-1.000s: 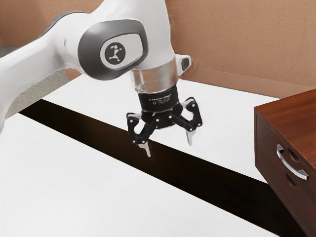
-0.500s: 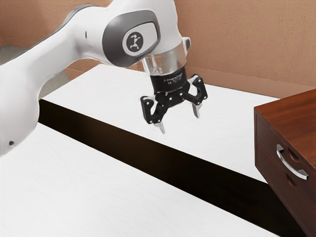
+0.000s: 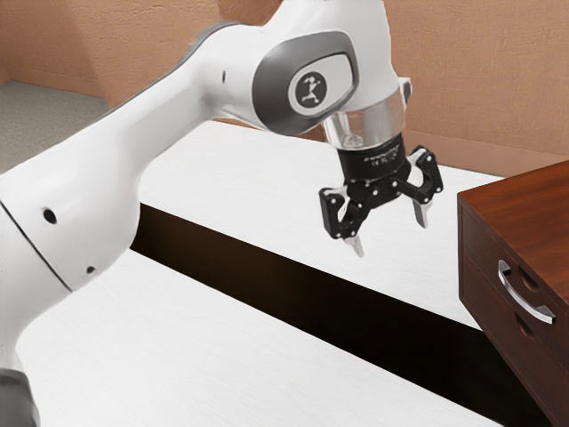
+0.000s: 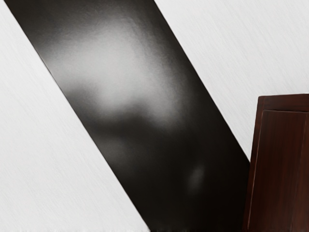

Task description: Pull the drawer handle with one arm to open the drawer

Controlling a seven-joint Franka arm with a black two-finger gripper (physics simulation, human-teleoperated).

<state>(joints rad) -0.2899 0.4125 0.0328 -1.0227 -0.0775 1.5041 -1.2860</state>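
Observation:
A dark brown wooden drawer cabinet [image 3: 516, 267] stands at the exterior view's right edge. Its upper drawer front carries a curved silver handle [image 3: 524, 293], and the drawer sits flush with the front. My black gripper [image 3: 388, 223] hangs in the air to the left of the cabinet, above the table, with its fingers spread wide and nothing between them. It is well short of the handle and higher than it. In the wrist view the cabinet's top and corner [image 4: 282, 159] appear beside the hand.
The white table [image 3: 267, 178] is crossed by a wide glossy black stripe [image 3: 293, 285] running diagonally under the hand, seen also as the black stripe [image 4: 135, 111] in the wrist view. A tan wall [image 3: 480, 62] rises behind the table.
My arm has swung toward the exterior view's right and slightly up, bringing the gripper much closer to the cabinet. The fingers stay spread. The drawer has not moved.

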